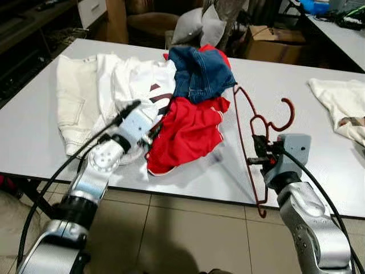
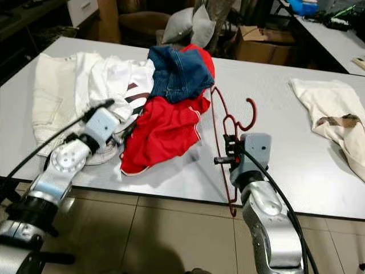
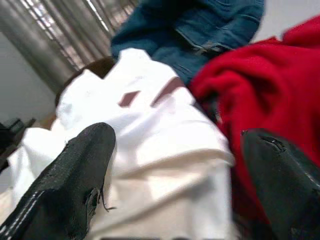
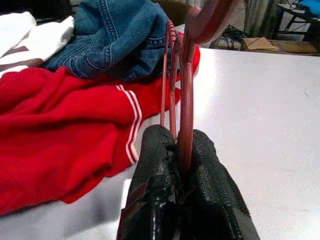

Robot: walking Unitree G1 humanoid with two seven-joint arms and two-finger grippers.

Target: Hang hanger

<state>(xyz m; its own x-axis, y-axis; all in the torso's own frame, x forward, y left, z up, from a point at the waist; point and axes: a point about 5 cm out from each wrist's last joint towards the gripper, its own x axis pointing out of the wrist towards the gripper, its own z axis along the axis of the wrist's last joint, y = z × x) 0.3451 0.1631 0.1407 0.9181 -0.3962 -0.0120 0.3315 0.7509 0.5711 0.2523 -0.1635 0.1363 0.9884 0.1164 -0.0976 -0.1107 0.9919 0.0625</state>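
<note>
Hanger (image 1: 251,123), dark red, was clamped in the right gripper (image 4: 182,165), fingers closed on its thin frame near the neck. It stood roughly edge-on over the near right part of the surface (image 1: 274,85), hook (image 1: 287,114) curling toward the robot's right, its long bar running from beside the denim down past the near edge toward the floor (image 1: 188,228). In the right wrist view the frame rose straight out from between the fingers.

Left gripper (image 3: 175,175) was spread open, fingertips (image 3: 75,170) resting at the white garment (image 1: 125,80), with the red garment (image 1: 188,128) just beside one finger. Cannot tell if the fingers actually touched the cloth.

Clothes pile lay left of the hanger: cream trousers (image 1: 74,103) farthest left, white garment next, red garment in front, blue jeans (image 1: 199,71) bunched on top toward the back. Red garment's hem hung near the surface's front edge.

Separate cream cloth (image 1: 342,105) lay well apart at the far right of the surface. Behind the surface: a grey cushion (image 1: 199,25) and a cardboard box (image 1: 274,43).
</note>
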